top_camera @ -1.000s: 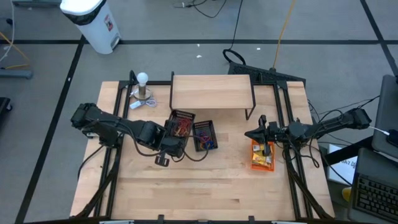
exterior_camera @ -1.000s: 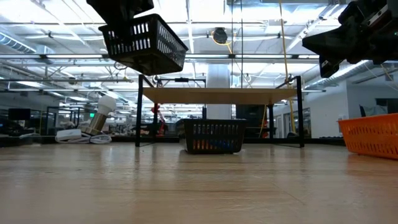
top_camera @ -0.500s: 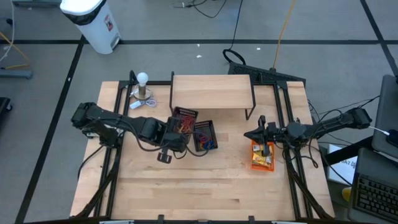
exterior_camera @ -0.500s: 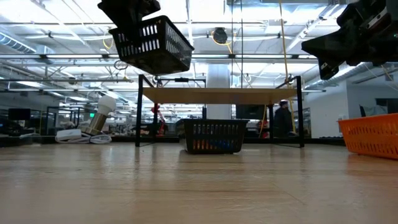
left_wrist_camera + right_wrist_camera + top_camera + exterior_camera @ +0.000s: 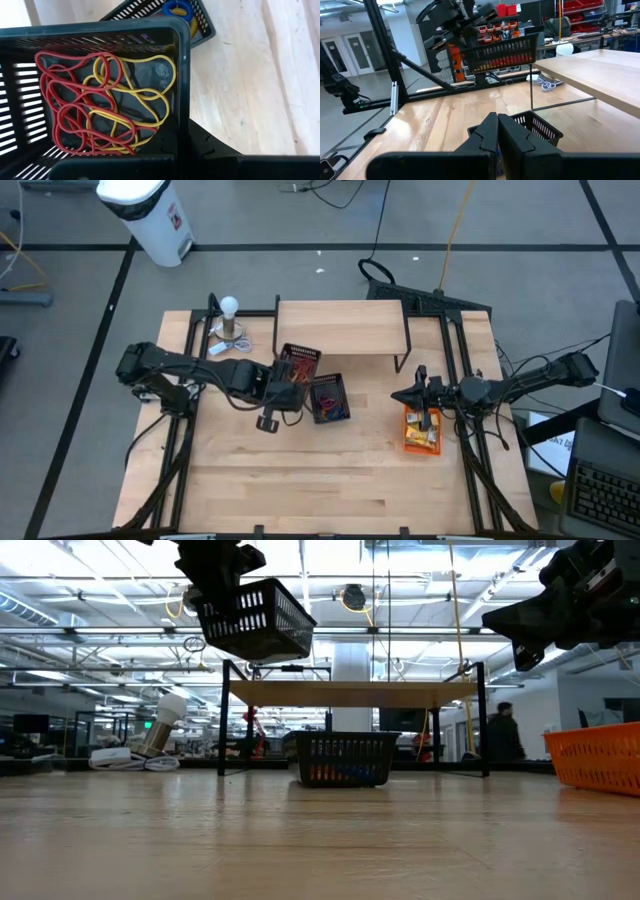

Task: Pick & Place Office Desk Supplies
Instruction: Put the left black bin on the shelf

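My left gripper (image 5: 284, 386) is shut on a black mesh basket (image 5: 298, 366) that hangs high over the table, tilted (image 5: 250, 614). Red and yellow rubber bands (image 5: 100, 100) lie tangled on its floor. A second black basket (image 5: 329, 398) rests on the tabletop just right of it, with blue and orange items inside (image 5: 178, 9). My right gripper (image 5: 408, 397) hovers shut with nothing in it (image 5: 498, 134) over the far end of an orange basket (image 5: 421, 431) holding yellow packets. My left gripper holds the lifted basket by its wall near a corner (image 5: 181, 131), coming at it steeply from above. The basket's rim hides the fingertips in the wrist view. The basket hangs clear of the table, tilted, with the bands still on its floor.
A low wooden shelf on black legs (image 5: 340, 328) spans the far middle of the table. A white ball on a metal stand (image 5: 230, 319) is at the far left, with a small cable piece beside it. Bare wood fills the near half (image 5: 320, 480).
My left gripper has carried the lifted basket toward the table's far edge and a little right, nearer the shelf. The basket has turned slightly and stays clear of the table. A person walks across the room behind.
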{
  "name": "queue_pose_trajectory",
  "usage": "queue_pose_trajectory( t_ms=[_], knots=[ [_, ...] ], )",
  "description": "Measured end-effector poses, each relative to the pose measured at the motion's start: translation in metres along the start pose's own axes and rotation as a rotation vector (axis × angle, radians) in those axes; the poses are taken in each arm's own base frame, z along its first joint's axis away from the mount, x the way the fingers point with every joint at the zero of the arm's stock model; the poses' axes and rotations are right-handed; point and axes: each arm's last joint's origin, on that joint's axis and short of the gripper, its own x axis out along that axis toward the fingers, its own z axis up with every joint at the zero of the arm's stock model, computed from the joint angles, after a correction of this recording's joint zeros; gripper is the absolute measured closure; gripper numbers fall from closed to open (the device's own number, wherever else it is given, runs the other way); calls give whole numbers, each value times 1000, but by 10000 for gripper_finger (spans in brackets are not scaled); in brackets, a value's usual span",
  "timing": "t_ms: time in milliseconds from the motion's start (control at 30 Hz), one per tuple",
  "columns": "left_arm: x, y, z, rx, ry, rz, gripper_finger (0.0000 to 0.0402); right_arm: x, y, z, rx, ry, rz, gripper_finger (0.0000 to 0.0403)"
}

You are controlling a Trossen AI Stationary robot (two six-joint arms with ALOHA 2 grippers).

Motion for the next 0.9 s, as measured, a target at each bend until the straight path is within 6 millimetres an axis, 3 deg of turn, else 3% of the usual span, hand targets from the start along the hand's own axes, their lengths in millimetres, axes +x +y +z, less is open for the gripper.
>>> queue_pose_trajectory(
  t_ms=[900],
  knots=[
    [8, 32, -6, -35, 7, 29, 400, 0, 0, 0, 17, 1, 2, 403]
  ],
)
